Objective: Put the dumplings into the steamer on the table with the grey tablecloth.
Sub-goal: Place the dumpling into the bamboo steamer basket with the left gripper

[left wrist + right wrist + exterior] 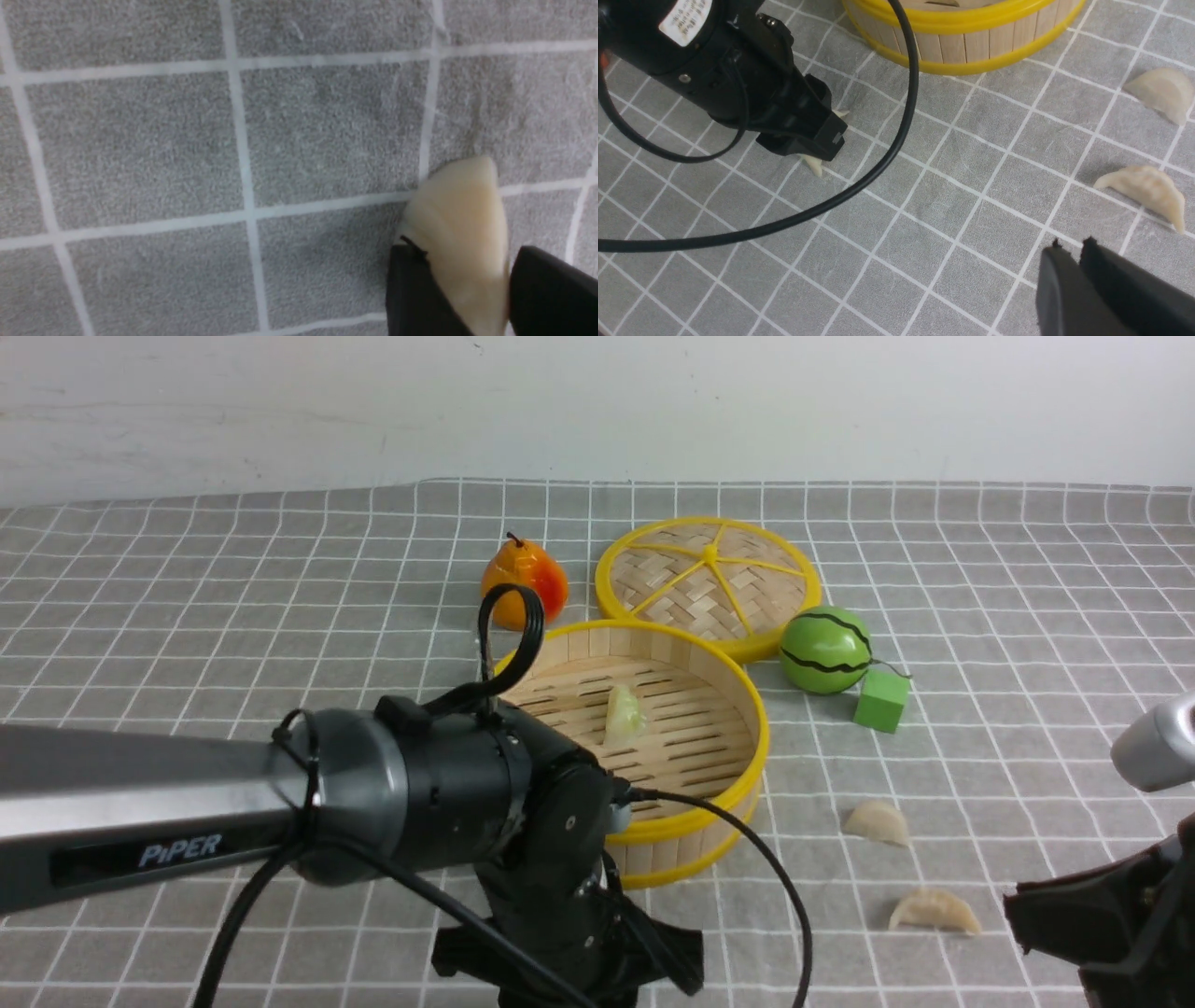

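**A:** Front view?

**B:** Steamer (pixel 681 854) is mid-bench (pixel 168 616), on the grey tablecloth (pixel 1027 616). The green-tinged dumpling (pixel 624 712) lies on its slatted floor. There are two more on the cloth to its right, the far loose dumpling (pixel 878 822) and the near loose dumpling (pixel 934 911), both apart from the basket. Left arm (pixel 140 803) crosses in front of the steamer and points down, with its tip cut off by the frame edge. Right end effector (pixel 1022 907) is low at the right edge, near the near loose dumpling but not touching.

**A:** Clutter?

**B:** Lid (pixel 709 574), pear (pixel 525 583), striped green ball (pixel 826 651) and green cube (pixel 881 701), all behind or right of the steamer.

**A:** Left wrist?

**B:** Left end effector (pixel 462 249) has both fingers (pixel 411 289) against the flanks of the fourth dumpling (pixel 458 210), so it's clamped on it. There's only cloth around it.

**A:** Right wrist?

**B:** Same grip from the side. The fourth dumpling's ends poke out either side of the left end effector, down at cloth level near the steamer wall. Right end effector has its jaws all but together with nothing between them. Both loose dumplings lie beyond it on the cloth.
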Tool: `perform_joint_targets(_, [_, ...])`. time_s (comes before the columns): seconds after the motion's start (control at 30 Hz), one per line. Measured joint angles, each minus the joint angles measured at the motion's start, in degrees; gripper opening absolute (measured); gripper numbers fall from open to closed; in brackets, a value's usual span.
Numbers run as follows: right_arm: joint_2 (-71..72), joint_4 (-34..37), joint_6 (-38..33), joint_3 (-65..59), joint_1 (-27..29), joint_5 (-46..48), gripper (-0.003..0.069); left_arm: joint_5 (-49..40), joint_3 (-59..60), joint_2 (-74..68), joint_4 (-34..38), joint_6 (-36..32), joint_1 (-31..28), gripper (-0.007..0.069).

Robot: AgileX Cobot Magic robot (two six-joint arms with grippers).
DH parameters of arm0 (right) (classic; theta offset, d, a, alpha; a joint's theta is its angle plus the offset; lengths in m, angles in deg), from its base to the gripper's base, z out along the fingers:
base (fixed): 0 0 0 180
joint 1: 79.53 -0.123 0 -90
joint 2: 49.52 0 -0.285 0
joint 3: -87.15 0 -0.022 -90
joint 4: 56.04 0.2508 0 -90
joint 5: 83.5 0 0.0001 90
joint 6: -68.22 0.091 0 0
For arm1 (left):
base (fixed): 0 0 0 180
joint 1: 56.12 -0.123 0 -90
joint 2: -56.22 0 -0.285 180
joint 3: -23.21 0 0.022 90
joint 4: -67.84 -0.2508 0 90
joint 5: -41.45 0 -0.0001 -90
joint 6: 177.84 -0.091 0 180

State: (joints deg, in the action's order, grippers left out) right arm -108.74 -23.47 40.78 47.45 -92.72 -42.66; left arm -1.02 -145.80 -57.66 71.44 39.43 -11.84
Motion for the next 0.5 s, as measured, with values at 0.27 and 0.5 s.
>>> perform_joint_targets(0.27, [0.0,0.1,0.0,-0.2,0.0,-0.1,0.007,-9.4,-4.1,6.9,-4.9,-8.8,0.0,0.0221])
perform_joint_targets(0.5, [0.0,0.1,0.0,-0.2,0.0,-0.1,0.0076,-11.6,-15.1,11.1,-10.6,-12.0,-5.2,0.0221])
